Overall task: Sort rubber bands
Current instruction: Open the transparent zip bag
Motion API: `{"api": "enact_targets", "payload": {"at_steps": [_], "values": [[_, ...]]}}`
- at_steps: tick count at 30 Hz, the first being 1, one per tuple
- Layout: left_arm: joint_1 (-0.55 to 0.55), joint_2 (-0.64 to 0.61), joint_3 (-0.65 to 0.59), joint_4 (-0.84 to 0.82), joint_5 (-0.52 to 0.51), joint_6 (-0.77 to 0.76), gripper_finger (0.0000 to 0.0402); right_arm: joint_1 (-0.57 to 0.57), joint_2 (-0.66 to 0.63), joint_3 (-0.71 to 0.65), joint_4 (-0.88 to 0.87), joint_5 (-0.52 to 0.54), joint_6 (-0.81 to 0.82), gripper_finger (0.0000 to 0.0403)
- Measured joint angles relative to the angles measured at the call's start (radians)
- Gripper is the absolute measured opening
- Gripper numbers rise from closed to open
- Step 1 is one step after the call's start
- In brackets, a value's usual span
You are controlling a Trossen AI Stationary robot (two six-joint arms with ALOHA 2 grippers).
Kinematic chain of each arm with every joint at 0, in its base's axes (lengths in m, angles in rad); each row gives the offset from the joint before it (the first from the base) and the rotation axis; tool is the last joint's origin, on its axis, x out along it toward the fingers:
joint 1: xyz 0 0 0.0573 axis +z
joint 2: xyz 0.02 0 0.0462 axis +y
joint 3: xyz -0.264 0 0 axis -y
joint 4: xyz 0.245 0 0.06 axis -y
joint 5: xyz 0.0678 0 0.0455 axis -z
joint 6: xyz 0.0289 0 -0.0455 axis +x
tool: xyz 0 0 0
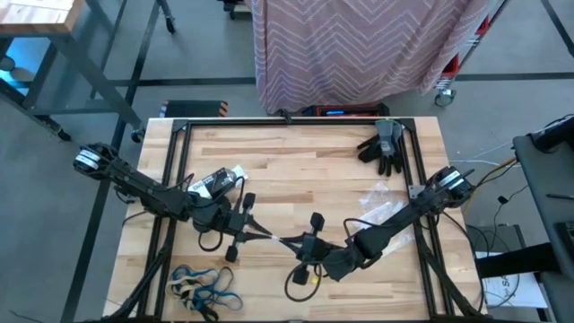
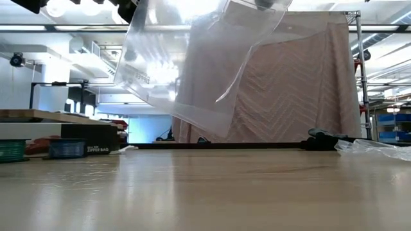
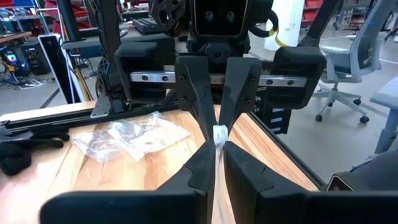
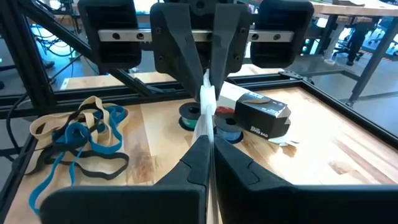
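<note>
Both end effectors meet over the middle of the desk point(image 1: 296, 170), each clamped on an edge of one clear bag point(image 2: 192, 58). In the left wrist view the left end effector point(image 3: 217, 146) has its fingers pressed together on a thin white strip of plastic, with the right end effector point(image 3: 217, 121) pinching the same strip from the far side. The right wrist view shows the mirror case: right end effector point(image 4: 208, 140) together on the bag edge. From above, the bag is nearly invisible between the two arms; only the low view shows it hanging, its top cut off by the frame.

The bands point(image 1: 204, 289) lie in a tangled heap of blue, tan and black at the desk's near left corner, partly overlapping so single loops are hard to separate. A glove point(image 1: 384, 148), more bags point(image 1: 381, 202) and a box point(image 1: 215, 181) also lie on the desk.
</note>
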Motion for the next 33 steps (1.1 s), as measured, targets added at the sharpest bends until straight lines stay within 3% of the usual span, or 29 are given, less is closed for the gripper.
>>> {"api": "enact_targets", "payload": {"at_steps": [20,33], "values": [[-0.002,0.011,0.001,0.033,-0.049,0.019,0.0022,-0.004,0.000,0.000,0.000,0.000,0.000,0.0000],[-0.001,0.062,0.001,0.095,-0.015,0.022,0.0020,-0.005,0.001,0.000,-0.003,-0.004,0.000,0.0000]]}}
